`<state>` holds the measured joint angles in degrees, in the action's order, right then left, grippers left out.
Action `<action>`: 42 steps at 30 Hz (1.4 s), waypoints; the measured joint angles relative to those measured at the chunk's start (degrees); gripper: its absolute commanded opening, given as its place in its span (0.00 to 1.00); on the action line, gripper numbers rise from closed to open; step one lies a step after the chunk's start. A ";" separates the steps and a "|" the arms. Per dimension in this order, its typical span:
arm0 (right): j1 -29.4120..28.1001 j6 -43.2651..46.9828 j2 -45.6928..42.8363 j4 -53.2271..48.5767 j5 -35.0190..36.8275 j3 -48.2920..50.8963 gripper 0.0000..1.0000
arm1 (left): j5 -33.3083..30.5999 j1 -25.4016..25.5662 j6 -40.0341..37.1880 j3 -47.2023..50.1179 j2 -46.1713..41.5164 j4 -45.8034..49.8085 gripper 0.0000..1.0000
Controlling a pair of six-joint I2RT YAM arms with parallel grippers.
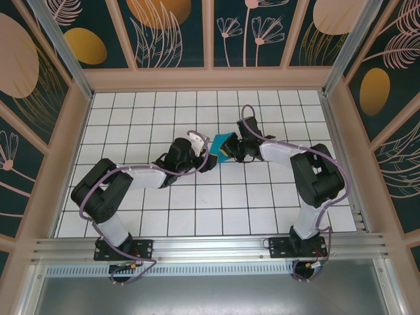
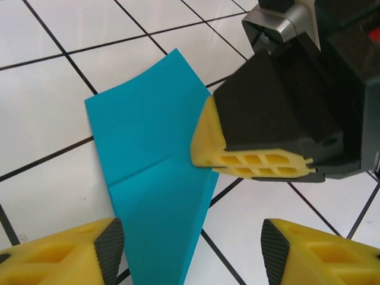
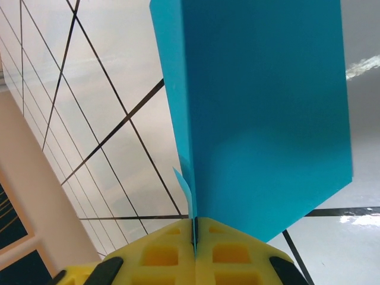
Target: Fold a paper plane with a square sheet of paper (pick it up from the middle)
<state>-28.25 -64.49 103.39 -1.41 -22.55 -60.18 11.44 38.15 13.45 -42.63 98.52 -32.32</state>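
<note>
Progress: the sheet of paper [image 1: 220, 146] is no flat square now. It's a smaller layered angular shape w/ 1 crease line across its face in the left wrist view, and at least 2 layers meet at the pinch in the right wrist view. No pointed nose and no wings, so not a plane yet. My read is early-to-mid stage: 1st fold(s) done, nose folds and wing creases left.

L to R in the top view:

The left arm [image 1: 108, 190] has its base at the near edge and its elbow pushed out to the left. The forearm reaches right and away to mid-table. The left gripper [image 1: 205, 159] sits just beside the paper's near-left edge. In its own wrist view the left gripper [image 2: 191, 240] is spread wide. The paper [image 2: 154, 178] hangs down btwn the 2 fingers, near the left one, and neither pad clearly presses it.

The paper is at approx mid-table [image 1: 197, 203], btwn the 2 grippers. It's tilted up, not lying flat. Can't tell if any corner touches the tiles.

The right arm [image 1: 318, 174] has its elbow out to the right and its forearm reaching left. The right gripper [image 1: 231, 149] is at the paper's right edge. Its fingers are pressed together on that edge, seen in the left wrist view [image 2: 249, 160] and in its own view [image 3: 195, 228], where the paper [image 3: 261, 107] rises from the pinch.
</note>
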 measured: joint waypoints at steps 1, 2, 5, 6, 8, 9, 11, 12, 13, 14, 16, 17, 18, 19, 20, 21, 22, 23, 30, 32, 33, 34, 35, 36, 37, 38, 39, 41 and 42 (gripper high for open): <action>0.00 -0.28 0.55 -0.28 -0.02 -0.52 0.00 | 0.11 0.00 -0.57 0.44 0.52 -0.92 0.59; 0.00 -0.44 1.05 -0.48 -0.04 -0.98 0.00 | 0.13 0.00 -1.22 0.96 1.01 -1.66 0.58; 0.00 -0.74 2.36 -1.38 -0.44 -2.49 0.00 | 0.28 0.00 -2.84 1.51 2.34 -2.58 0.54; 0.00 -0.83 2.67 -1.60 -0.66 -2.89 0.00 | 0.42 0.00 -3.34 1.51 2.82 -3.02 0.53; 0.00 -1.03 3.17 -2.05 -1.27 -3.54 0.00 | 0.63 0.00 -4.22 1.51 3.78 -3.89 0.51; 0.00 -1.07 3.34 -2.23 -1.53 -3.78 0.00 | 0.70 0.00 -4.48 1.51 4.20 -4.20 0.49; 0.00 -1.51 3.67 -2.60 -1.95 -4.24 0.00 | 0.55 0.00 -5.14 1.51 5.09 -4.81 0.47; 0.00 -1.66 3.69 -2.78 -2.12 -4.33 0.00 | 0.37 0.00 -5.35 1.51 5.46 -5.03 0.46; 0.00 -1.81 3.69 -2.97 -2.49 -4.39 0.00 | 0.04 0.00 -5.57 1.51 5.88 -5.22 0.44; 0.00 -1.92 3.69 -3.19 -2.73 -4.52 0.00 | -0.33 0.00 -5.84 1.51 6.21 -5.44 0.43; 0.00 -1.99 3.69 -3.67 -3.13 -4.83 0.00 | -1.22 0.00 -6.38 1.51 6.58 -5.99 0.41; 0.00 -2.10 3.69 -3.80 -3.30 -5.03 0.00 | -1.60 0.00 -6.62 1.51 6.73 -6.32 0.39; 0.00 -2.12 3.69 -3.85 -3.58 -5.22 0.00 | -1.90 0.00 -6.84 1.51 6.88 -6.78 0.38; 0.00 -2.12 3.69 -4.02 -3.98 -5.44 0.01 | -2.29 0.00 -7.13 1.51 6.97 -7.19 0.36; 0.00 -2.14 3.69 -4.11 -4.24 -5.57 0.01 | -2.51 0.00 -7.41 1.51 7.04 -7.50 0.35; 0.00 -2.12 3.69 -4.24 -4.52 -5.79 0.01 | -2.75 0.00 -7.65 1.51 7.08 -7.85 0.35; 0.00 -2.12 3.69 -4.50 -4.61 -5.99 0.02 | -2.75 0.00 -7.74 1.51 7.10 -8.17 0.35; 0.00 -2.10 3.72 -4.68 -4.83 -6.19 0.03 | -2.86 0.00 -7.87 1.51 7.13 -8.31 0.34; -0.26 -2.01 4.98 -5.11 -6.12 -7.26 0.16 | -2.67 0.00 -8.13 1.51 7.87 -9.16 0.20; -0.37 -1.46 5.40 -5.40 -6.40 -7.32 0.30 | -2.64 0.00 -8.11 1.51 8.09 -9.29 0.17; -0.35 -1.09 5.42 -5.77 -6.45 -7.34 0.36 | -2.67 0.00 -8.09 1.51 8.17 -9.44 0.17; -0.35 -0.61 5.42 -6.14 -6.45 -7.34 0.42 | -2.64 0.00 -8.07 1.51 8.22 -9.51 0.17; -0.24 0.15 5.42 -6.29 -6.43 -7.34 0.45 | -2.64 0.00 -8.04 1.51 8.22 -9.55 0.16; -0.11 1.05 5.40 -6.27 -6.43 -7.34 0.48 | -2.64 0.00 -7.85 1.55 8.22 -9.64 0.16; 0.13 2.03 5.40 -6.27 -6.45 -7.34 0.49 | -2.45 0.00 -7.63 1.73 8.22 -9.92 0.16; 0.48 3.21 5.25 -6.12 -6.47 -7.26 0.50 | -2.38 0.00 -7.26 1.99 8.22 -10.25 0.16; 0.92 4.46 4.83 -5.95 -6.49 -6.99 0.51 | -2.21 0.00 -6.75 2.36 8.22 -10.64 0.16; 1.95 7.50 3.39 -5.14 -6.64 -5.92 0.51 | -1.51 0.00 -5.64 3.17 8.22 -11.23 0.16; 2.49 9.33 2.45 -4.72 -6.78 -5.31 0.51 | -1.18 0.00 -4.83 3.61 8.22 -11.43 0.15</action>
<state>-25.76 -55.16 105.84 -6.13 -29.32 -65.49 10.26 38.15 8.62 -39.03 106.74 -43.75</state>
